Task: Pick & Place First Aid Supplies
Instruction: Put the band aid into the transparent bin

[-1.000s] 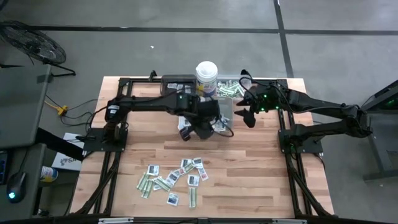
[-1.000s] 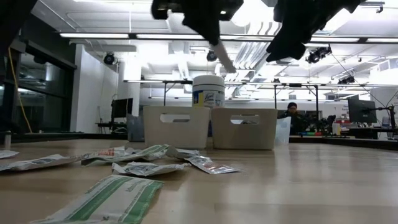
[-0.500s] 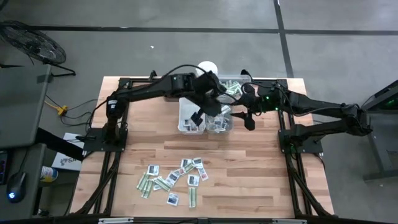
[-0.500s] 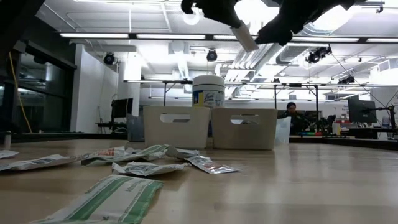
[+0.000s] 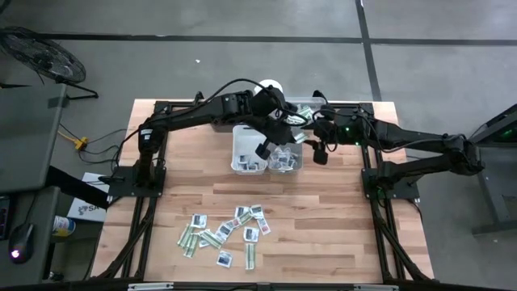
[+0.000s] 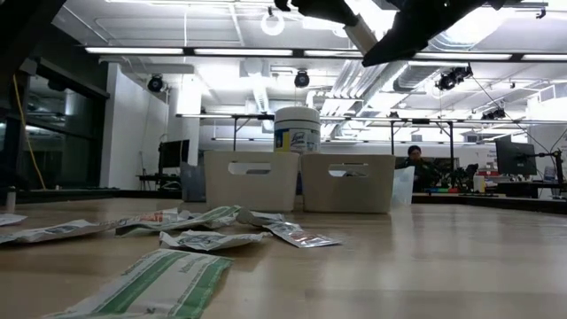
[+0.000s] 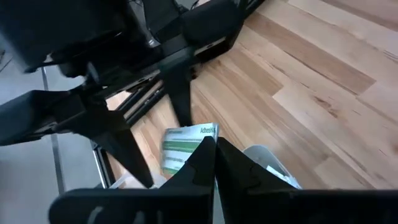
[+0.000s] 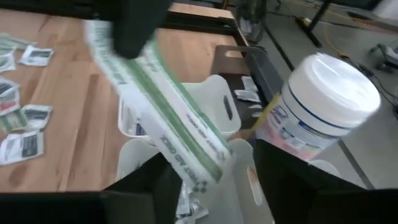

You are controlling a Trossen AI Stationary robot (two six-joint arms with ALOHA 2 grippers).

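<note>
Left gripper [image 7: 214,146] pinches a green-and-white strip [image 8: 158,106] above the white trays [image 5: 266,153]; right gripper [image 5: 317,149] spread alongside.

Grey concrete floor [image 5: 242,65], ceiling strip lights [image 6: 177,51], distant desks [image 6: 523,184]

White canister [image 8: 323,106] behind two trays [image 6: 301,182] (side by side)

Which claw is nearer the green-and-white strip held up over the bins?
The left. The left claw is shut on the green-and-white strip, holding it above the white bins. The right claw is open just beside the strip, facing it, not touching.
</note>
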